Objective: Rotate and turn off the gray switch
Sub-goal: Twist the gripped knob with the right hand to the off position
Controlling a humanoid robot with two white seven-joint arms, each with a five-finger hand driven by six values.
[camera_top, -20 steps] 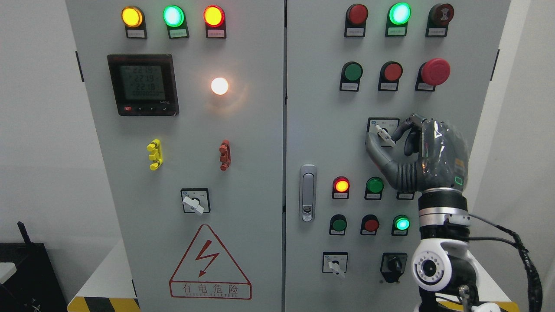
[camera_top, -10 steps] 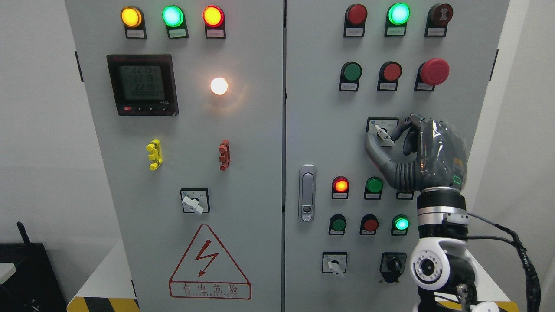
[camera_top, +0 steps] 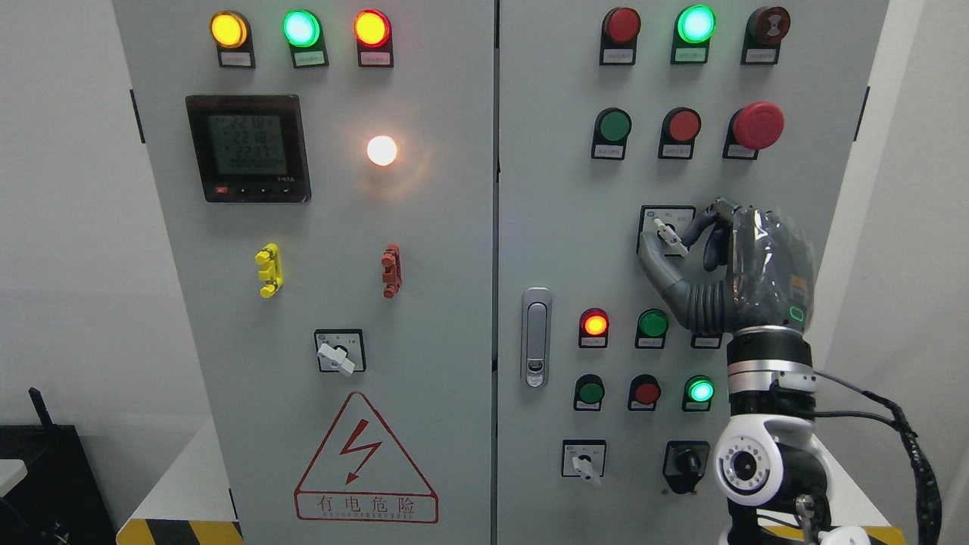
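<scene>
Holding my right hand up against the right cabinet door, I see almost nothing different from a second ago: the wrist sits in the same place, only a hair lower. My thumb and curled fingers pinch the gray switch, which sits in its square plate mid-door, above the lit red lamp. Its white lever keeps the same slant, upper left to lower right. I judge the turn has not started, so the switch is not yet off.

Bare panel lies left of the gray switch. Green button obstructs below. Red mushroom button protrudes above right.
</scene>
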